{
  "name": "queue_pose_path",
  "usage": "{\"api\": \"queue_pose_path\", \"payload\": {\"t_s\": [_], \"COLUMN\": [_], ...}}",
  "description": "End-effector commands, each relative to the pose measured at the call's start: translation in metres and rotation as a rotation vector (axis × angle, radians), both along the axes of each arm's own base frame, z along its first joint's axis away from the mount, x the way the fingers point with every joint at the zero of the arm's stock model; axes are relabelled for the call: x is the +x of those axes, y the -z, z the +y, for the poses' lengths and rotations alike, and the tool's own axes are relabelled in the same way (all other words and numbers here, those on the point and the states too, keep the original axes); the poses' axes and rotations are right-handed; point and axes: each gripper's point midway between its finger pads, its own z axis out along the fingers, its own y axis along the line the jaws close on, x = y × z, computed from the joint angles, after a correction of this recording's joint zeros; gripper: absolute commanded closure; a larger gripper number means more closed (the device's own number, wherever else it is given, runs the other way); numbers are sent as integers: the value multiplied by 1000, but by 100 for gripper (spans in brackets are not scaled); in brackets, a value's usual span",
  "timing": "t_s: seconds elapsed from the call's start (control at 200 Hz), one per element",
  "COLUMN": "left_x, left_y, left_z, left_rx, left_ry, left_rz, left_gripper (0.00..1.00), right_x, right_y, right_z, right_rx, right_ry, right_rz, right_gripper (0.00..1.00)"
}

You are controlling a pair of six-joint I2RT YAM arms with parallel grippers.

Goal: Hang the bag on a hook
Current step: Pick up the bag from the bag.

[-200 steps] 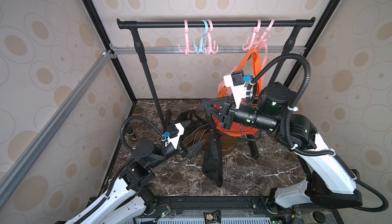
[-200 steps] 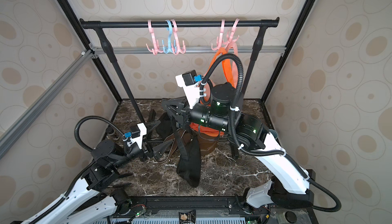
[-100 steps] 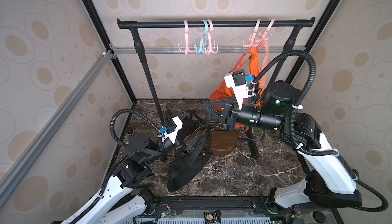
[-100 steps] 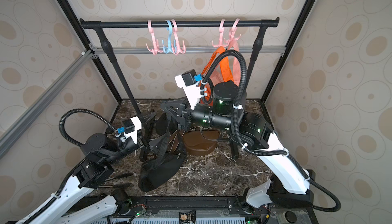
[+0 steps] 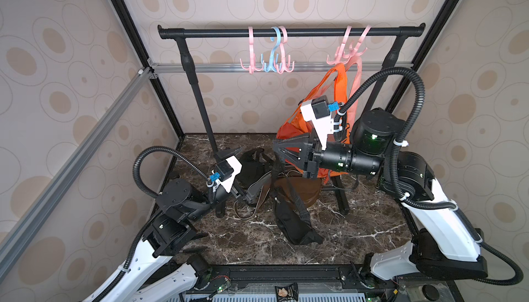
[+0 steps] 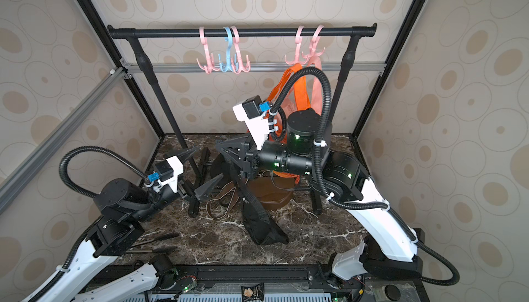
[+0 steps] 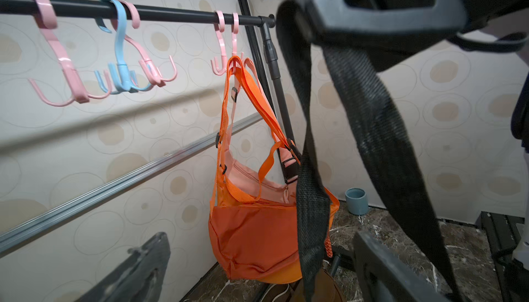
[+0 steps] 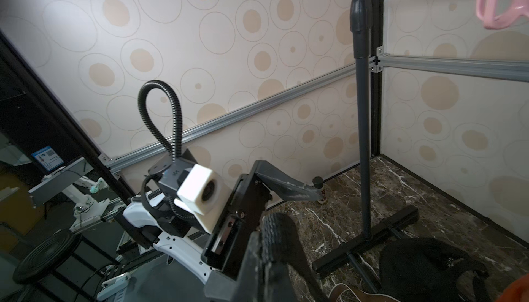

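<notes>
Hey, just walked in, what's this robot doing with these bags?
The right end effector is shut on the strap of a black bag, which dangles below it, not yet on a hook. The left end effector is open and holds nothing. An orange bag already hangs on a pink hook; a brown bag lies on the floor.

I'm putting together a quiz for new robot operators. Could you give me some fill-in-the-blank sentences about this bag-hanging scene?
1. The right tool is shut on the strap of a bag coloured ____.
2. The orange bag hangs from a hook coloured ____.
3. Open or shut, the left tool is ____.
4. On the rail, the odd-coloured hook is ____.
Missing words: black; pink; open; blue.
</notes>
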Motion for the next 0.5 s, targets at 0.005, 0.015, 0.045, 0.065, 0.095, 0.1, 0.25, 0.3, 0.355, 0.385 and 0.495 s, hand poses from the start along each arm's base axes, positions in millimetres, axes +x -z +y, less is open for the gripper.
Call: {"api": "queue_pose_path", "payload": {"t_s": [0.005,0.015,0.045,0.065,0.095,0.1,0.25,0.3,0.355,0.385,0.495], "left_x": [-7,-7,-5,-4,-3,-2,3,4,4,3,1], "left_y": [-3,-3,0,2,4,5,3,-2,-9,-14,-27], "left_z": [-15,-16,-19,-21,-23,-23,-25,-22,-18,-16,-11], "left_rx": [24,27,34,38,41,43,40,33,25,19,9], "left_ry": [88,91,101,103,107,107,94,76,58,52,34], "left_rz": [-50,-50,-46,-40,-35,-33,-35,-45,-63,-69,-82], "left_gripper": [0,0,0,0,0,0,6,18,37,52,88], "right_x": [-25,-27,-30,-32,-34,-35,-41,-39,-34,-30,-13], "right_y": [-14,-15,-17,-18,-19,-19,-18,-16,-15,-14,-16], "right_z": [-3,-4,-6,-7,-9,-9,-19,-24,-29,-33,-48], "right_rx": [26,29,33,33,33,33,8,-7,-22,-32,-69], "right_ry": [-116,-122,-133,-139,-147,-148,-154,-126,-83,-53,76], "right_rz": [-23,-25,-31,-31,-33,-34,-55,-70,-91,-107,-162], "right_gripper": [100,100,100,100,100,100,100,100,100,100,100]}}
